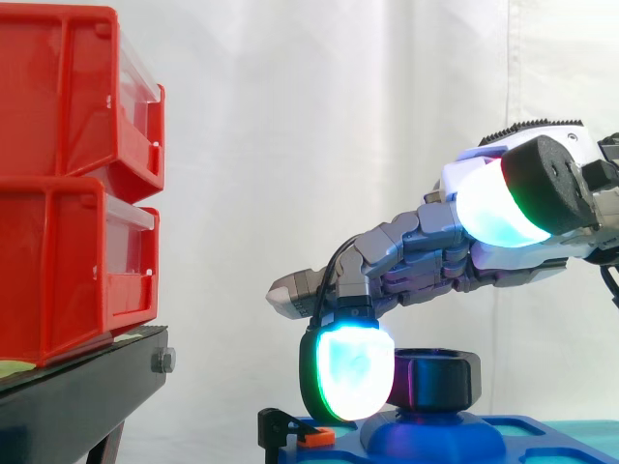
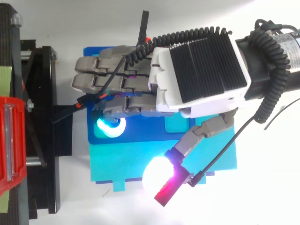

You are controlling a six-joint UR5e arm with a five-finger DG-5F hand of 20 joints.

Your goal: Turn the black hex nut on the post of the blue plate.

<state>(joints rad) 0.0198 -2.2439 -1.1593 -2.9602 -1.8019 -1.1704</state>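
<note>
The black hex nut point(image 1: 440, 379) sits on a raised blue post point(image 1: 426, 433) of the blue plate point(image 2: 140, 164). My hand point(image 2: 197, 70) reaches in from the right and hovers over the plate, hiding the nut in the top view. Most fingers stretch out leftward above the nut. One finger bends down, and its cyan-green glowing pad point(image 1: 350, 372) hangs in front of the nut's left side. The thumb sticks out apart from the nut, raised and toward the camera, with its white-green glowing pad point(image 1: 498, 203) touching nothing. Nothing is pinched between thumb and fingers.
Two stacked red bins point(image 1: 68, 174) stand on a black stand point(image 1: 77, 387) to the left, a short gap from the plate. A small black and orange clip point(image 1: 295, 432) sits at the plate's left edge. A white curtain hangs behind.
</note>
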